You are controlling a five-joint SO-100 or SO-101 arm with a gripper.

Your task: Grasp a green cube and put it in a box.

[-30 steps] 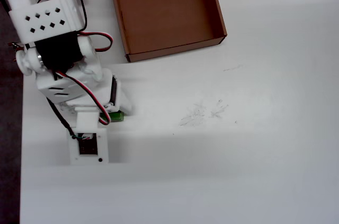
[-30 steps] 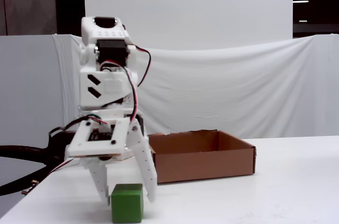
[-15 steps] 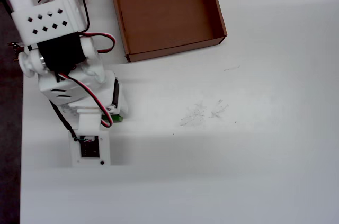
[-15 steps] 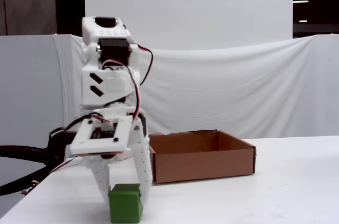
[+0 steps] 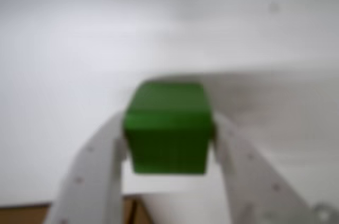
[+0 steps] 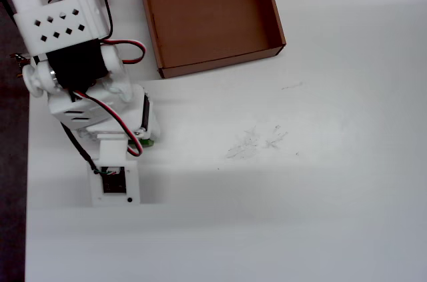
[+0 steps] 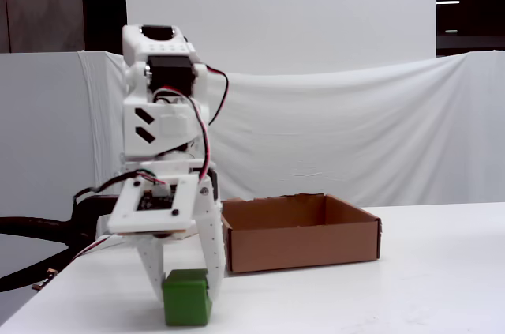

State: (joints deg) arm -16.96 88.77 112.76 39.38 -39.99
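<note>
The grasp is the step in hand: the gripper (image 5: 169, 139) has its two white fingers (image 5: 98, 173) set one on each side of the green cube (image 5: 168, 134), and in the wrist view both inner faces press against the cube's sides with no gap showing, so I judge it clamped on the cube rather than merely around it. In the fixed view the cube (image 7: 187, 297) sits at the lower left of the frame between the finger tips (image 7: 207, 290), and its base appears to rest on the white table (image 7: 379, 287) or only just clear of it; I cannot tell which. From overhead only a sliver of green (image 6: 146, 142) shows at the left of the frame, under the arm. The box (image 6: 208, 15) lies in the upper middle of the overhead frame, well apart from the cube, its brown floor bare. The next move, as I judge it, calls for a clean lift high enough to clear the box's near wall (image 7: 304, 245), then a swing toward the box before letting go over its floor.
</note>
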